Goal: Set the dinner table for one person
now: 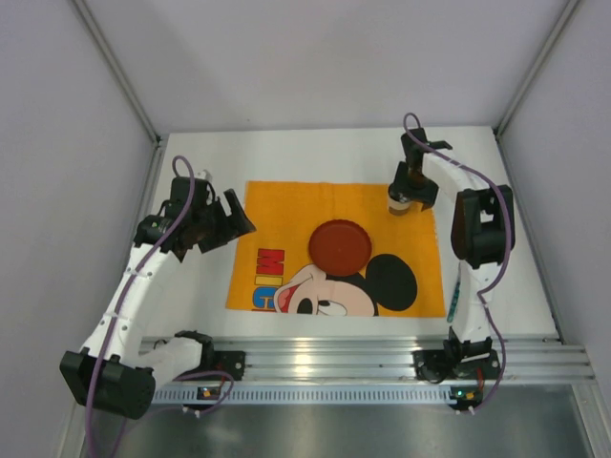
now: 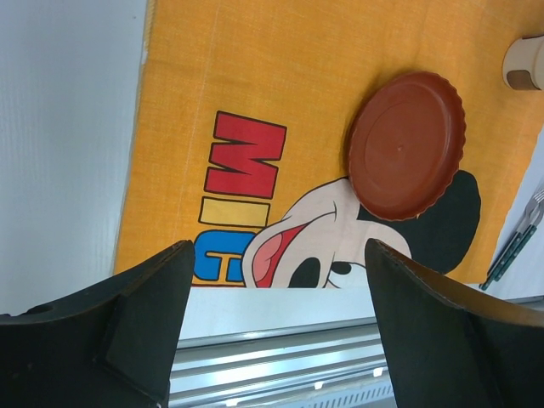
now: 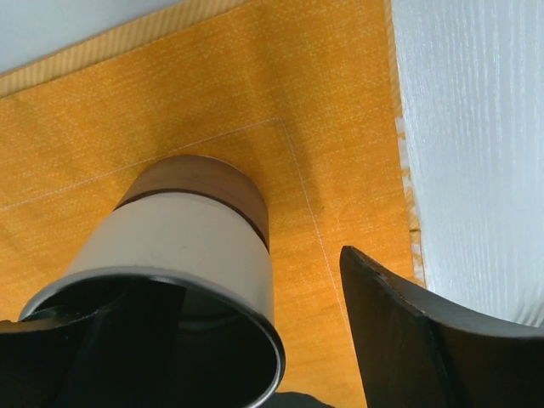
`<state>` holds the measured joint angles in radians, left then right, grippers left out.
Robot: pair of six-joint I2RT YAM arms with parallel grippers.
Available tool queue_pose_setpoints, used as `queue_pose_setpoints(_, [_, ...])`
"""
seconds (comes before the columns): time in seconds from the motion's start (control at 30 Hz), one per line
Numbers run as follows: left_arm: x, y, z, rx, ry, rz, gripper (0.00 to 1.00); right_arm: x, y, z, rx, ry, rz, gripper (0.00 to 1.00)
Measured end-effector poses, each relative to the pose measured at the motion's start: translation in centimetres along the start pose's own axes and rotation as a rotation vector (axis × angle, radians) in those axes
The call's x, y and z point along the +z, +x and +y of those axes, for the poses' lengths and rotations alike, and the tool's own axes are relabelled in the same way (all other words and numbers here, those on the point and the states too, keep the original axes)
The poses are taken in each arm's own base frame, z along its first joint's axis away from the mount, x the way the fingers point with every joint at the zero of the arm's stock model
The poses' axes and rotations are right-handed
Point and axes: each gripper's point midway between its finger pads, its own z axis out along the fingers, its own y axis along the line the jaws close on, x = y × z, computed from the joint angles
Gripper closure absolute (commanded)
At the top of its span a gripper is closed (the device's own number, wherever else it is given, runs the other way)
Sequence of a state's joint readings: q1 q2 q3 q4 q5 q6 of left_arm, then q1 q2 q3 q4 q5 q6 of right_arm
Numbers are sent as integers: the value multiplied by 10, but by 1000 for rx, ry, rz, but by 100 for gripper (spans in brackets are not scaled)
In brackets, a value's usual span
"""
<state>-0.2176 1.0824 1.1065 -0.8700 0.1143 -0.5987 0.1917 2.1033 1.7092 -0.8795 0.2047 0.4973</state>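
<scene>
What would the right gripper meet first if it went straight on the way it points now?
Most likely the orange placemat, near its right edge: it points down beside the cup, whose wall stands between its fingers. Depth is unclear.

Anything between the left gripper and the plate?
Nothing visible. Only bare placemat lies between the open left gripper and the plate. The cup stands at the placemat's far right corner, out of that line.
</scene>
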Motion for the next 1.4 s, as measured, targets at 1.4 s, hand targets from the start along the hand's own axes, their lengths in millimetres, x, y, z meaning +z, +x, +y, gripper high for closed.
queue_pose_setpoints(1.4, [1, 92, 33, -13, 73, 139, 14, -32, 181, -177, 487, -45, 237, 58])
